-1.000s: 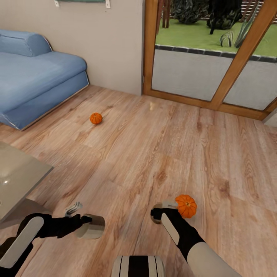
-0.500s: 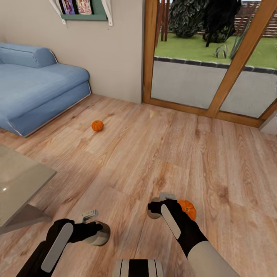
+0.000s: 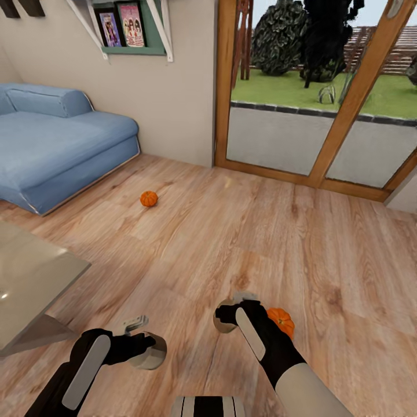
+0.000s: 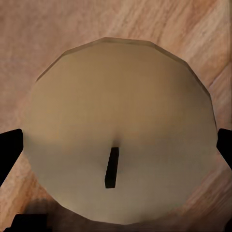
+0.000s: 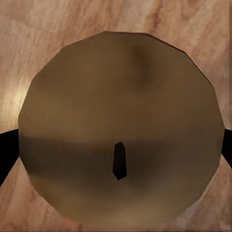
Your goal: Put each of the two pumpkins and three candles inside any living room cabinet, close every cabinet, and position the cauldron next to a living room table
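beige wax, matte and faceted at the rim, faces my left wrist camera: a candle [image 4: 118, 135] seen end-on, its flat round top turned toward the lens with a short dark wick [image 4: 111, 167] standing out of it, so its long axis runs along the fingers. dark fingertips [image 4: 9, 150] press at both sides of it, so the left gripper [image 3: 142, 347] has its jaws clenched on that candle; in the head view i see it as a short grey-beige cylinder held just above the floor. my right wrist camera shows much the same: a second candle [image 5: 121, 137], browner in shade, a many-sided disc with a stubby wick [image 5: 119, 161] pointing at the lens, black fingers [image 5: 7, 150] at both edges, so the right gripper [image 3: 229, 315] is grasping it too, low over the planks. just beside my right forearm a ribbed orange pumpkin [image 3: 281, 321] sits on the floor, partly hidden by the arm. the other pumpkin [image 3: 148, 198] lies well apart, near the foot of the blue sofa [image 3: 55, 145], stem up as far as i can tell. the floor [image 3: 243, 231] is warm wood-grain plank. a glossy grey bench [image 3: 29, 284] corner shows at my left, and a wood-framed glass door [image 3: 313, 116] looks onto grass.
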Controlling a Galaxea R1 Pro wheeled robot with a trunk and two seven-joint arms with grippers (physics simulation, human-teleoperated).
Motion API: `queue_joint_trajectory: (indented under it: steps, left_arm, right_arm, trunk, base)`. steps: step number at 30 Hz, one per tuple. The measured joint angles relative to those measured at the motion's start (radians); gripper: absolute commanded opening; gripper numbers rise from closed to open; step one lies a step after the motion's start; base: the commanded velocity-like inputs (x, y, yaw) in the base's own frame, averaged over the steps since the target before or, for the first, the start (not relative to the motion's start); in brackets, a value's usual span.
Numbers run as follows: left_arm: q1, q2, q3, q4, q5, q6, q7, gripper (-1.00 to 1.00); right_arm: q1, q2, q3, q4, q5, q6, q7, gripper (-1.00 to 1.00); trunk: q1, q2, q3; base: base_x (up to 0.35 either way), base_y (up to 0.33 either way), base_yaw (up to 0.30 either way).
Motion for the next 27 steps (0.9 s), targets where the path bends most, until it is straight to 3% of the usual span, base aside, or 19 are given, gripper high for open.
queue_joint_trajectory:
  steps: [8, 24, 27]
  left_arm:
    - [0.0, -0.003, -0.002, 0.0, 0.0, -0.002, 0.001, -1.0]
    - [0.0, -0.008, -0.003, 0.0, 0.001, -0.003, 0.001, -1.0]
    - [0.0, -0.008, -0.004, 0.001, 0.0, -0.003, 0.002, -1.0]
  right_arm:
    - [0.0, 0.0, -0.002, -0.006, -0.001, 0.003, -0.001, -1.0]
    - [0.0, 0.0, 0.0, -0.006, -0.002, 0.002, 0.001, -1.0]
    - [0.0, 0.0, 0.001, -0.006, -0.002, 0.001, 0.002, -1.0]
  trunk:
    - [-0.003, 0.002, 0.031]
    - [-0.011, 0.006, 0.093]
    - [-0.023, 0.026, 0.102]
  base:
    - [-0.3, 0.0, 0.0]
    - [-0.014, 0.0, 0.0]
    - [0.0, 0.0, 0.0]
